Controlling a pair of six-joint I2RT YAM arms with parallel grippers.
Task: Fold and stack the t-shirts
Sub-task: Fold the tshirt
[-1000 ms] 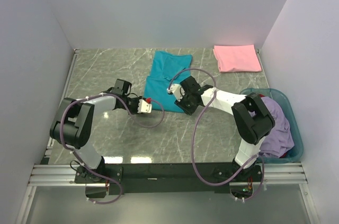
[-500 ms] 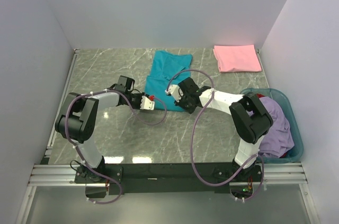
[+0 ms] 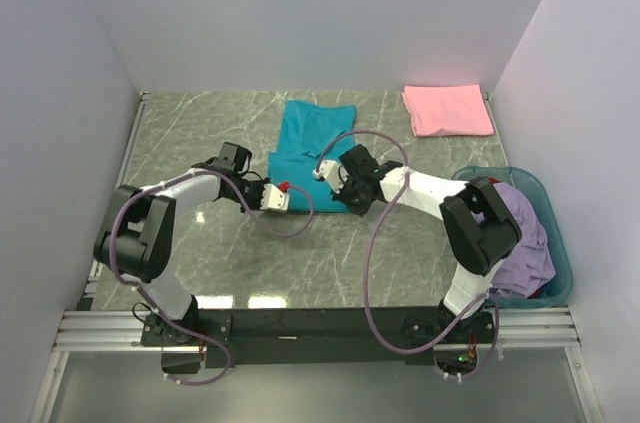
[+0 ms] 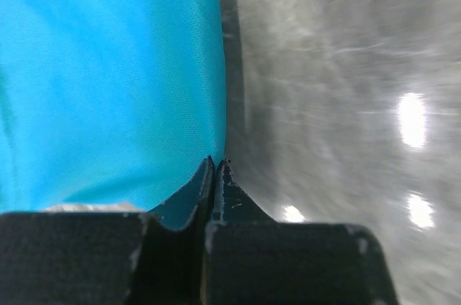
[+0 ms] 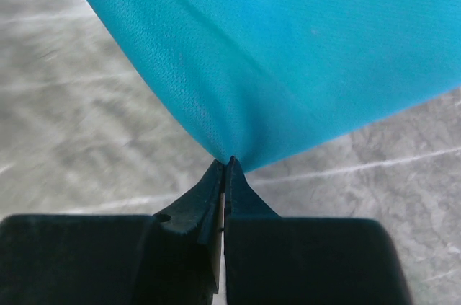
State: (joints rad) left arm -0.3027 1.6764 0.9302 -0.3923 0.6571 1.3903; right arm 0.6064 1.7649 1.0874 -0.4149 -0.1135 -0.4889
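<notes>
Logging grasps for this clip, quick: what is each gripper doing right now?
Left gripper: closed, pinching the edge of the teal t-shirt.
Right gripper: closed, pinching a corner of the same teal t-shirt.

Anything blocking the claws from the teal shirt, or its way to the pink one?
Nothing visible. The left gripper and right gripper are shut on the near edge of the teal shirt; nothing lies between it and the pink shirt.

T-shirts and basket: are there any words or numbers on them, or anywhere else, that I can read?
None: no word, number or sign can be read in any view.
The teal t-shirt, pink t-shirt, lavender t-shirt and basket are plain.
Any marks on the arms are too small to read.
</notes>
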